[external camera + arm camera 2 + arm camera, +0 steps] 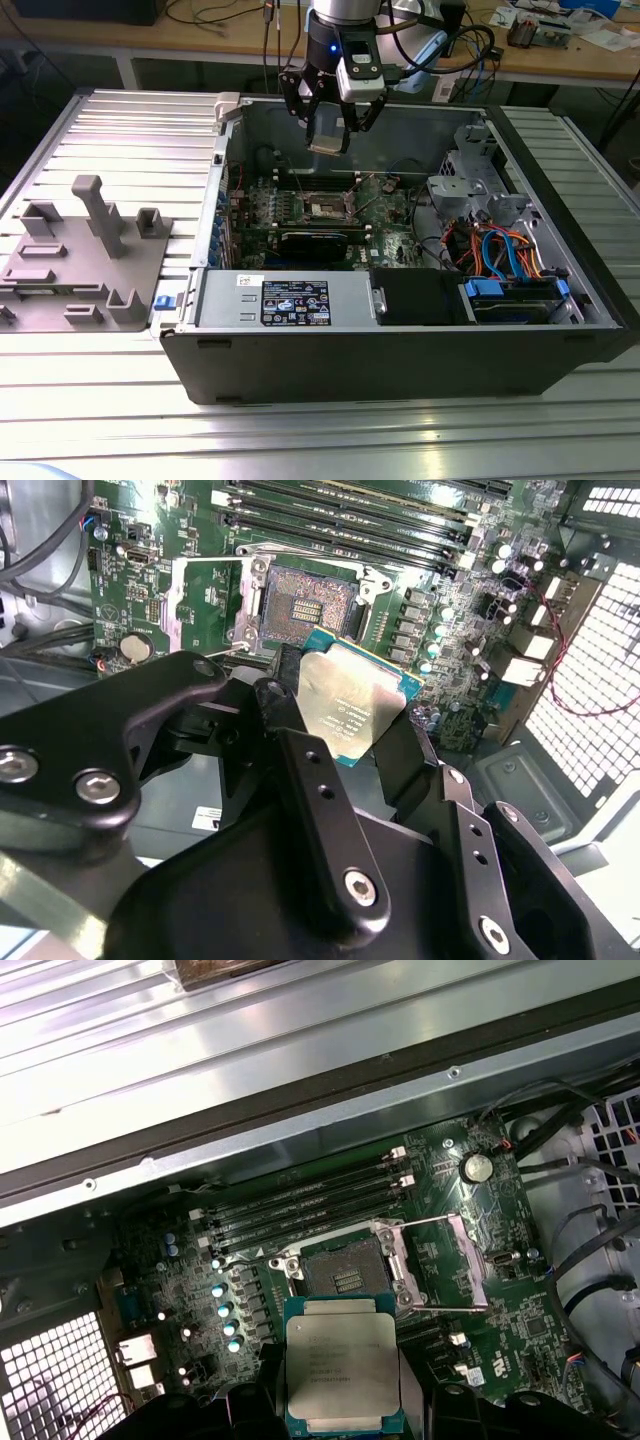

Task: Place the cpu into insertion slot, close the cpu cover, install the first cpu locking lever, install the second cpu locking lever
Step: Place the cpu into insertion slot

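Chip in hand: my pincer is clamped on two opposite edges of it, a black finger on either side. I carry it with the silver face turned toward both wrist cameras. In the exterior view I hang inside the open computer case, above the green board, and the chip touches nothing below it. The socket lies on the board just past the chip in both wrist views, its dark centre bare and its contacts showing. The cover plate is swung open and lies off to one side of the socket, with thin wire levers raised beside it. Long black memory slots run along another side of the socket. The case rests on a bench of ribbed metal slats. A grey plastic fixture sits on the bench at the exterior view's left.
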{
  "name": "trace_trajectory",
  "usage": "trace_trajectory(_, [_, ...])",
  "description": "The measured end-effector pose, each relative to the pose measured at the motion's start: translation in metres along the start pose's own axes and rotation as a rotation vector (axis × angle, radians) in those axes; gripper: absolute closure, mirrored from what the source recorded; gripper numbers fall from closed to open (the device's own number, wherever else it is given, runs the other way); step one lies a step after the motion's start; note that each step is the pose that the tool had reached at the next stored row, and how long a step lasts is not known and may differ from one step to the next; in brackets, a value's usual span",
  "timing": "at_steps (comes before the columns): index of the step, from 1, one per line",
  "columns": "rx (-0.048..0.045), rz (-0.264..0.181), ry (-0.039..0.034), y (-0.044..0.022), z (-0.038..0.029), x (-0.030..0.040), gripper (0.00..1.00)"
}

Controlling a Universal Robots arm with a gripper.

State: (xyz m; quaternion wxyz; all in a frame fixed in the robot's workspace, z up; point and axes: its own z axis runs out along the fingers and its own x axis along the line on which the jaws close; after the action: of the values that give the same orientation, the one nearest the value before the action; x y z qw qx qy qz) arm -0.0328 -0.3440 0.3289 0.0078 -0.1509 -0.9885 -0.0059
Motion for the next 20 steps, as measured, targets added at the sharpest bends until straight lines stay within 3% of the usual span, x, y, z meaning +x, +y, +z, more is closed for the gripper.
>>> trace_trajectory(20, [-0.0002,0.012,-0.0001,0.0000,0.0000,0.0000,0.46])
